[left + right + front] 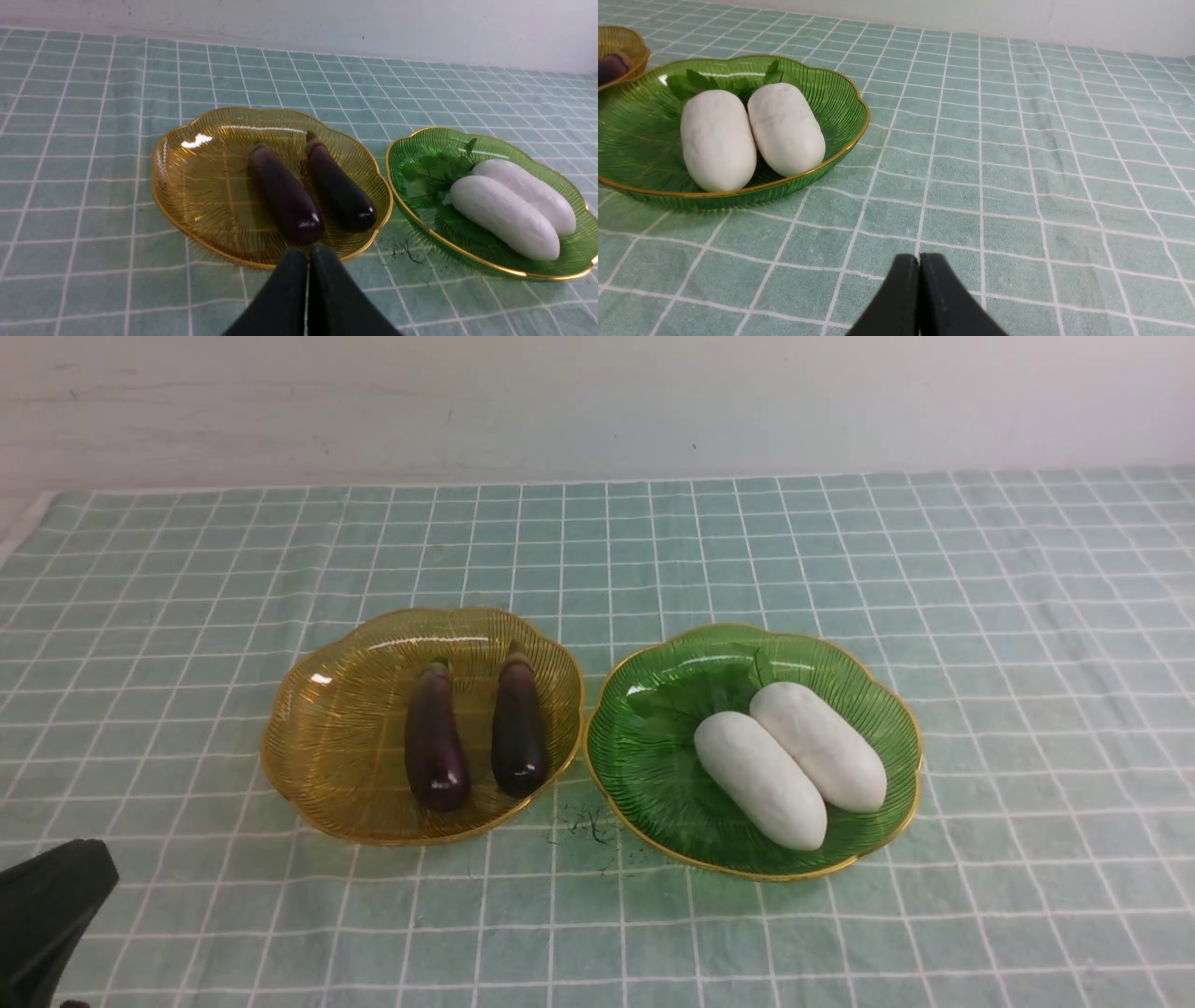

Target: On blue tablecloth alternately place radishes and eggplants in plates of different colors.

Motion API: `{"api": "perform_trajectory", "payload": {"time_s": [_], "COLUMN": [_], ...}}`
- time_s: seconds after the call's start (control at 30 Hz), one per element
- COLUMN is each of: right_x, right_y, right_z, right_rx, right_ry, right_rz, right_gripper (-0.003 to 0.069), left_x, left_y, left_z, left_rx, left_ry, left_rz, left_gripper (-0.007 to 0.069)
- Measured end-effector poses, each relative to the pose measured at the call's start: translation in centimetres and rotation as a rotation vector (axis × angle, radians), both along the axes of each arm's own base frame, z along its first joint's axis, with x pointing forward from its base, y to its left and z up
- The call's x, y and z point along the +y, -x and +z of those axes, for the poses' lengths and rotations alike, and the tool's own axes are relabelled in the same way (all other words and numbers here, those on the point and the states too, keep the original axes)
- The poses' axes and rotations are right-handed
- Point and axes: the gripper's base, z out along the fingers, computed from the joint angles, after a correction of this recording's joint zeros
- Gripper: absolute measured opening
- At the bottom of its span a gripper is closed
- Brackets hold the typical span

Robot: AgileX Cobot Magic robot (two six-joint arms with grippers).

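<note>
**All four vegetables are in their plates; both grippers empty**

We judge the sorting done, or all but done. The two eggplants (436, 742) (519, 728) lie side by side in the amber plate (317, 747), stems toward the far edge of the blue tablecloth (1027, 616). The two radishes (760, 779) (820, 745) lie touching each other in the green plate (653, 775), their green leaves pointing toward the far left of the dish. The plates sit just beside one another near the middle of the cloth, rims almost meeting. We see no vegetable left on the cloth, so nothing appears to remain to be placed.

Our left gripper (309, 254) has its fingers pressed together and holds nothing; it hangs over the cloth on the near side of the amber plate, with both eggplants well away from its tips. In the front view only a dark part of that arm shows at the near left corner. Our right gripper (919, 261) is likewise pressed together and empty, over bare cloth toward the near edge, well apart from the green plate and its radishes.
</note>
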Motion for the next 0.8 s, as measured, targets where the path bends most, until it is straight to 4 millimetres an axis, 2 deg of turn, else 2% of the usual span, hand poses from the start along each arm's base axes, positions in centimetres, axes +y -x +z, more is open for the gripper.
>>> {"api": "perform_trajectory", "payload": {"time_s": [0.2, 0.33, 0.47, 0.63, 0.7, 0.8], "right_x": [0.0, 0.0, 0.0, 0.0, 0.0, 0.0], "right_y": [0.0, 0.0, 0.0, 0.0, 0.0, 0.0], "right_z": [0.0, 0.0, 0.0, 0.0, 0.0, 0.0], "right_rx": [0.0, 0.0, 0.0, 0.0, 0.0, -0.001], "right_ry": [-0.005, -0.005, -0.005, -0.005, -0.005, -0.005], "right_rz": [-0.001, -0.001, -0.001, -0.001, -0.001, -0.001], "right_gripper": [-0.0015, -0.0015, -0.0015, -0.0015, -0.0015, -0.0015], "left_x": [0.0, 0.4, 1.2, 2.0, 2.1, 2.2], "left_y": [0.0, 0.6, 1.8, 2.3, 2.3, 2.2], "left_z": [-0.9, -2.3, -4.7, -9.3, -10.5, -10.4], "left_rx": [0.039, 0.042, -0.01, 0.032, 0.065, 0.047], "left_ry": [-0.027, -0.055, -0.099, -0.116, -0.128, -0.133], "left_rz": [-0.001, 0.013, 0.084, 0.203, 0.222, 0.236], "left_gripper": [-0.0008, -0.0008, -0.0008, -0.0008, -0.0008, -0.0008]}}
